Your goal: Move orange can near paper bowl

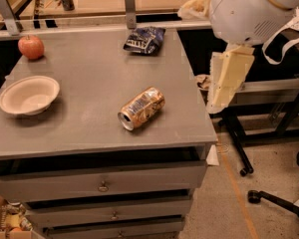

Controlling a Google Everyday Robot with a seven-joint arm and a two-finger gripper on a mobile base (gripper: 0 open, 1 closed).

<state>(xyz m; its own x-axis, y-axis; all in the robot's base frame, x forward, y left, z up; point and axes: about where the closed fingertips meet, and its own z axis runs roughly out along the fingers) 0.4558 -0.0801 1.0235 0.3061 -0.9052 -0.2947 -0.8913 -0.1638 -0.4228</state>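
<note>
The orange can (141, 108) lies on its side near the middle of the grey table (89, 68), its open end toward the front left. The paper bowl (28, 94) sits upright at the table's left edge, well apart from the can. My gripper (228, 81) hangs as a cream part under the big white arm joint (249, 9), off the table's right edge. It is to the right of the can, above table height, and touches nothing.
A red apple (31, 47) sits at the back left. A dark blue chip bag (144, 39) lies at the back middle. The table has drawers (103, 185) below its front. Chair legs and castors (269, 195) stand on the floor at the right.
</note>
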